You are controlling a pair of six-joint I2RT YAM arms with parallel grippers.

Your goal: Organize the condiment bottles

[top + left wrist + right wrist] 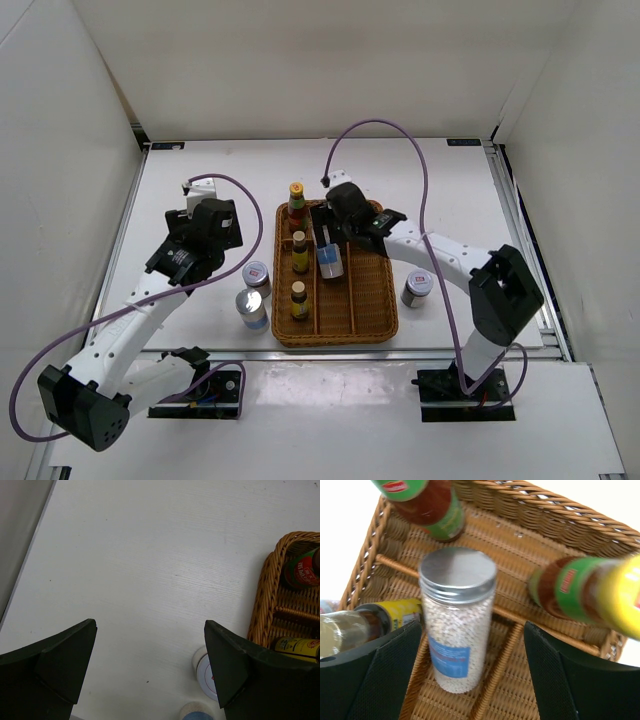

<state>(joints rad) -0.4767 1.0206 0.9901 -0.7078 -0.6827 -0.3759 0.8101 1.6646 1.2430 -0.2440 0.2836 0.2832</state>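
My right gripper (472, 627) is open inside the wicker tray (555, 520), its fingers either side of a silver-lidded jar (457, 625) of white grains with a blue label. The jar stands upright; a gap shows between it and the right finger (570, 680). From above, this jar (331, 261) sits in the tray's middle column under my right gripper (332, 238). A green-necked bottle (296, 201) and two small brown bottles (300, 250) (298, 298) stand in the left column. Another green-necked, yellow-capped bottle (575, 590) is close on the right. My left gripper (150, 625) hangs open over bare table.
Two silver-lidded jars (257, 275) (252, 308) stand on the table left of the tray (385, 325), and one jar (417, 288) stands to its right. The left wrist view shows the near jar's lid (204, 672) beside my right finger and the tray's rim (262, 605).
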